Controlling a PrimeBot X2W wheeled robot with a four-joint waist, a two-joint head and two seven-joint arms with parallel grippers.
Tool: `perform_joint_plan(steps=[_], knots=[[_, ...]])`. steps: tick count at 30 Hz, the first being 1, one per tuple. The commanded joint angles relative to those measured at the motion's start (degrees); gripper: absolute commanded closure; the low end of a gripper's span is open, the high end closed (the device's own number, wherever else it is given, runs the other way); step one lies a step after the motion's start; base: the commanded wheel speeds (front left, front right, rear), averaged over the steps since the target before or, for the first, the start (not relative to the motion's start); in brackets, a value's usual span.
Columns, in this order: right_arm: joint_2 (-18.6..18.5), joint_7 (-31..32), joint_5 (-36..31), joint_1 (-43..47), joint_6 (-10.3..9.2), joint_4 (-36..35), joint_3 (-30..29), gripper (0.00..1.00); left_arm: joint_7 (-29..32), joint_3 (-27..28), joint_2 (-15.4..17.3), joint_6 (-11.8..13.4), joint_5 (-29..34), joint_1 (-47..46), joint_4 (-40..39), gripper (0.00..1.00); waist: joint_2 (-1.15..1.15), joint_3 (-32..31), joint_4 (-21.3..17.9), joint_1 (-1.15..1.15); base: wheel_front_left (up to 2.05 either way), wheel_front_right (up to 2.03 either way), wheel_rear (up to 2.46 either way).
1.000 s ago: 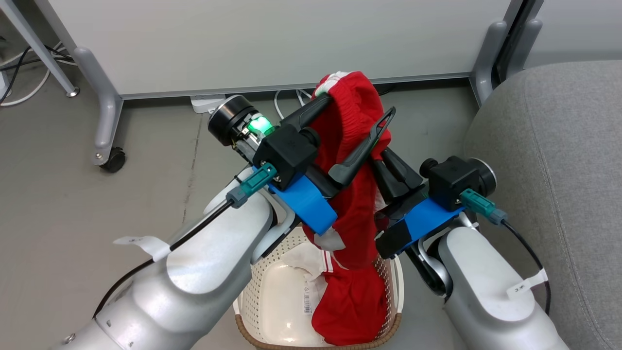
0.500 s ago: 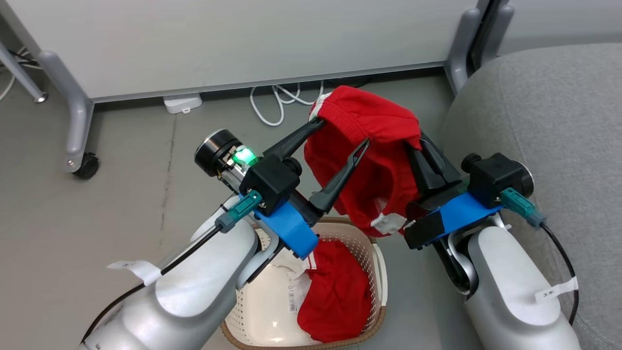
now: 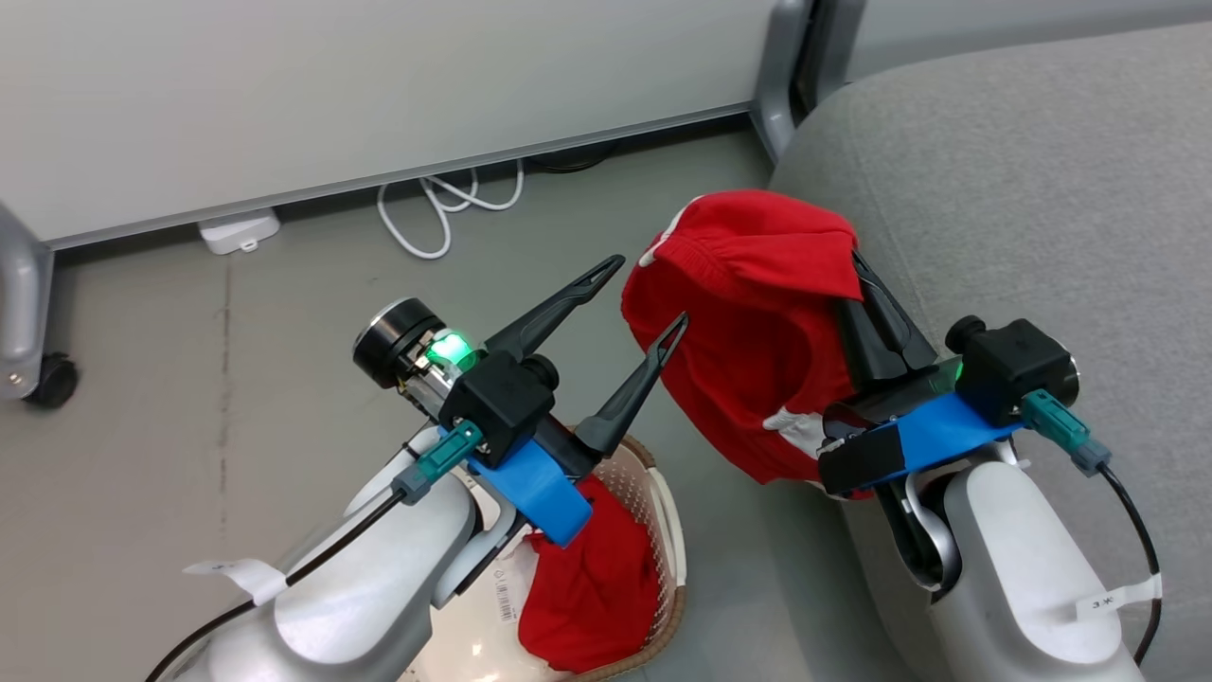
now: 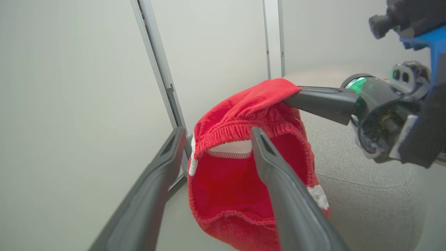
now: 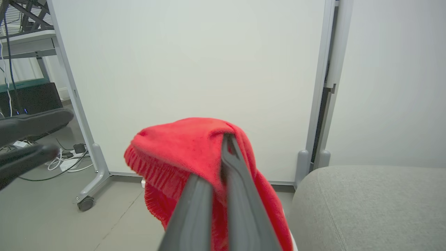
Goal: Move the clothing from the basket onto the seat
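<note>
Red garment [image 3: 748, 313] with white trim in dark right gripper [image 5: 226, 139], second red garment [image 3: 592, 587] below dark left gripper [image 3: 648, 290], cream perforated basket [image 3: 653, 478] with brown woven rim, light grey seat [image 3: 994, 189] beside right gripper.

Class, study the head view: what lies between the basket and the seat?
Bare grey floor, seen in the head view, separates the basket from the seat; the red garment in the right gripper hangs above it.
</note>
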Motion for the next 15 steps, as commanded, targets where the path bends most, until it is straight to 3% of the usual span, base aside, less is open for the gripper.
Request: perform_joint_plan(steps=[1,15], knots=[[-0.12,-0.06,-0.24,0.56,0.03,-0.49,-0.18,1.0,-0.21,0.36,0.43,0.32,0.23,0.6,-0.22,0.0,0.0,0.14,-1.04,0.0,0.0,0.0,0.0],[-0.13,-0.06,-2.26,5.32,0.03,-6.54,-5.11,1.0,-0.27,0.95,1.63,0.62,0.92,2.39,-2.27,0.0,0.0,1.2,-8.65,0.0,0.0,0.0,0.0]])
